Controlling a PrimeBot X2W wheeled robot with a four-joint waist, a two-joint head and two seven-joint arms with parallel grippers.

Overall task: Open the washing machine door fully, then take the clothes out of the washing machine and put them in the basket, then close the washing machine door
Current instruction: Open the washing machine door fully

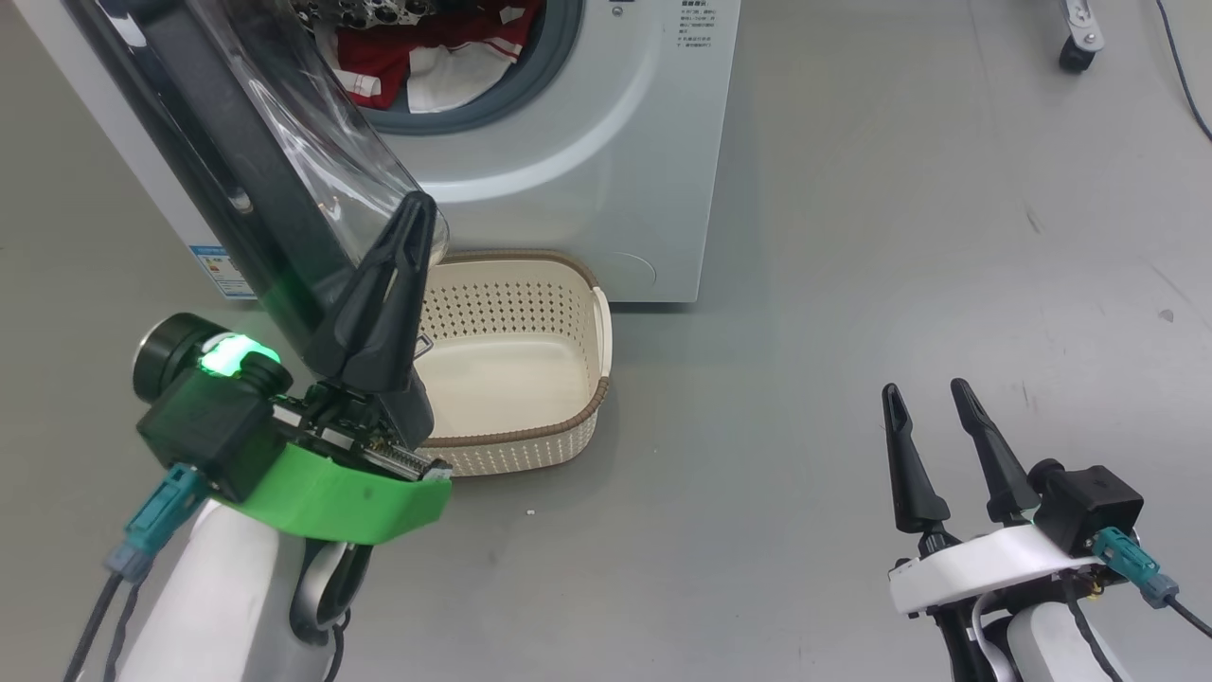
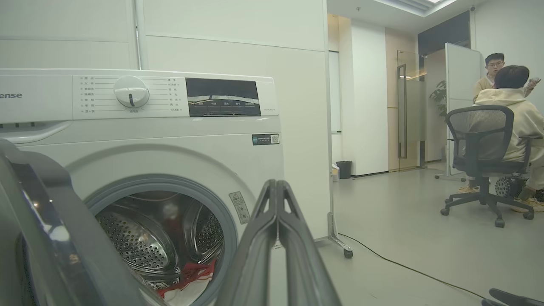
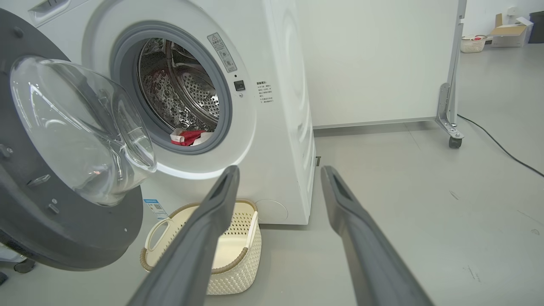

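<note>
Raised left gripper, fingers together, beside the open washing machine door.
Low right gripper, fingers apart (well aside); clothes inside the washing machine beyond the left gripper, basket just below it.

What I can't make out from here

In my head view the washing machine door runs off the top edge. Its glass covers part of the clothes, and the top edge cuts their pile too. The left gripper and the door hide the left end of the basket; whether its tips touch the glass I cannot tell. The print on the washing machine is too small to read. In the right wrist view the right gripper covers part of the basket.
</note>
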